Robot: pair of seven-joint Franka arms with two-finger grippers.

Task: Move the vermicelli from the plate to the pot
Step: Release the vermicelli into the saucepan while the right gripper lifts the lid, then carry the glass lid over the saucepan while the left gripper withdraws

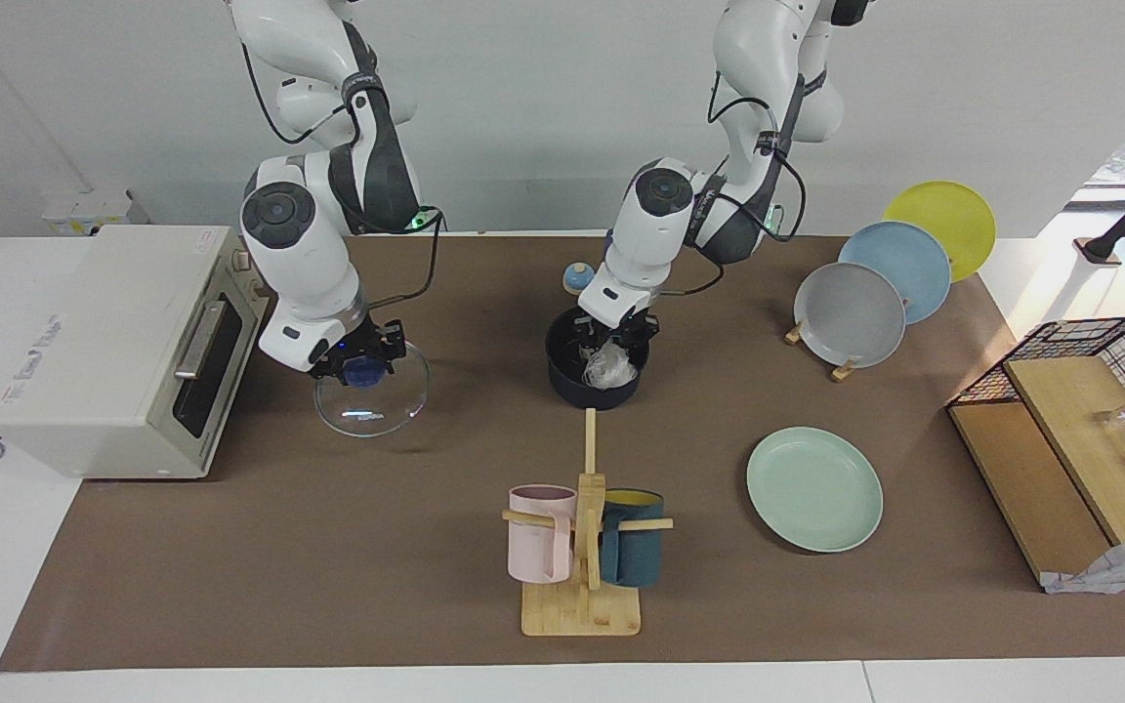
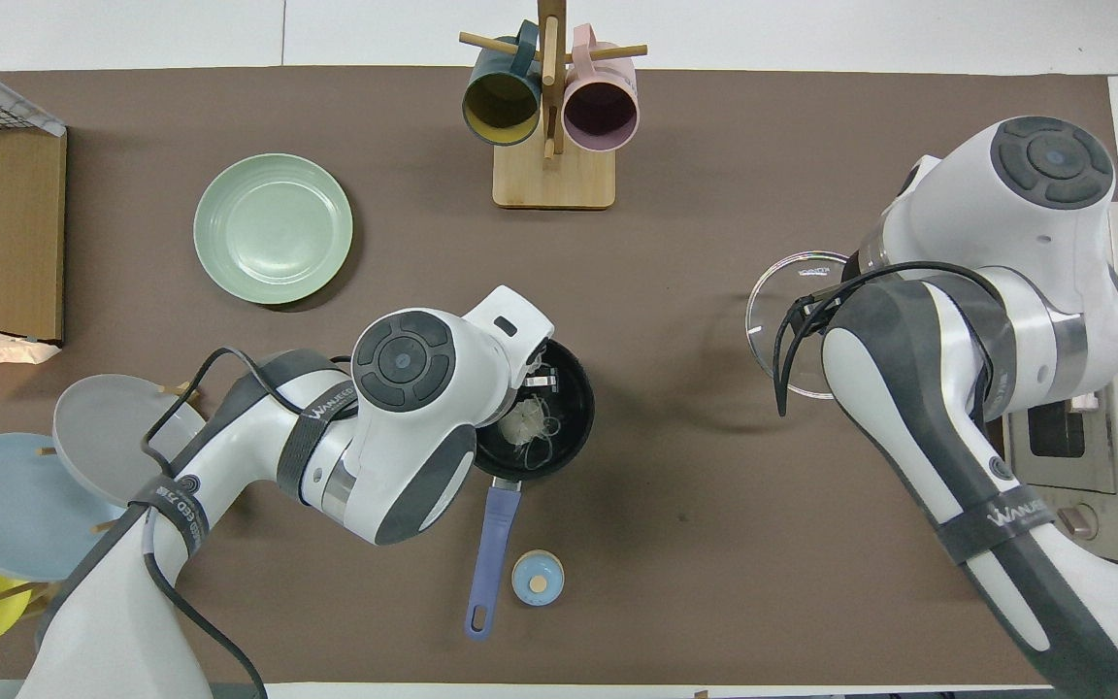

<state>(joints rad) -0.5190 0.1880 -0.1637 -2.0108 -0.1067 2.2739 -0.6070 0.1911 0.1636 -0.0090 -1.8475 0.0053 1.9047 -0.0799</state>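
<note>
The vermicelli (image 1: pixel 609 369) is a white tangle lying inside the dark navy pot (image 1: pixel 562 383), and it also shows in the overhead view (image 2: pixel 530 429). The pot (image 2: pixel 580 413) stands mid-table with its blue handle (image 2: pixel 491 549) pointing toward the robots. My left gripper (image 1: pixel 611 344) reaches down into the pot just over the vermicelli, with its fingers apart. The mint-green plate (image 1: pixel 814 488) lies bare, farther from the robots, toward the left arm's end (image 2: pixel 273 228). My right gripper (image 1: pixel 364 369) is shut on the blue knob of a glass lid (image 1: pixel 396 400), held well above the table in front of the oven.
A mug tree with a pink and a teal mug (image 1: pixel 582 557) stands farther out than the pot. Grey, blue and yellow plates stand upright in a rack (image 1: pixel 851 312). A toaster oven (image 1: pixel 123 342) and a wire basket with wooden boards (image 1: pixel 1070 430) flank the table. A small light-blue cap (image 2: pixel 537 578) lies beside the handle.
</note>
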